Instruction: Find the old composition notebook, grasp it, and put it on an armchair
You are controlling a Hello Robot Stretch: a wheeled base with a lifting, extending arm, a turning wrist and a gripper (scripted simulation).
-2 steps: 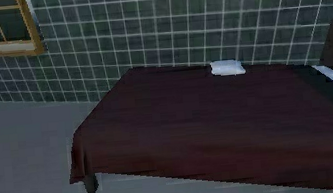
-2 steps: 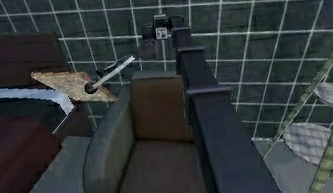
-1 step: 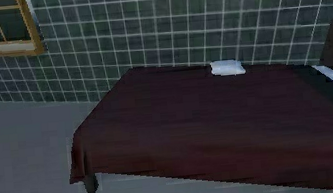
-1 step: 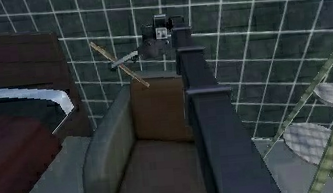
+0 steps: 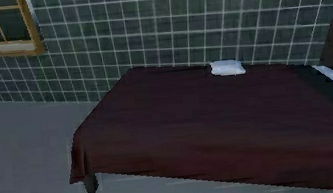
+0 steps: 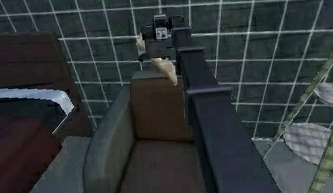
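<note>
Where the dark arm bar [image 6: 215,120] ends by the brown leather armchair [image 6: 130,158]'s far top, we see the gripper [image 6: 148,48] by a pale tan blob [image 6: 169,72], poss. the notebook; can't tell if held.

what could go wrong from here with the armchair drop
The pale thing at the fingers shows by the armchair backrest's top edge. I cannot tell whether it is held, and let go there it might fall behind the backrest, not onto the seat. The arm crosses over the backrest and might scrape it.
</note>
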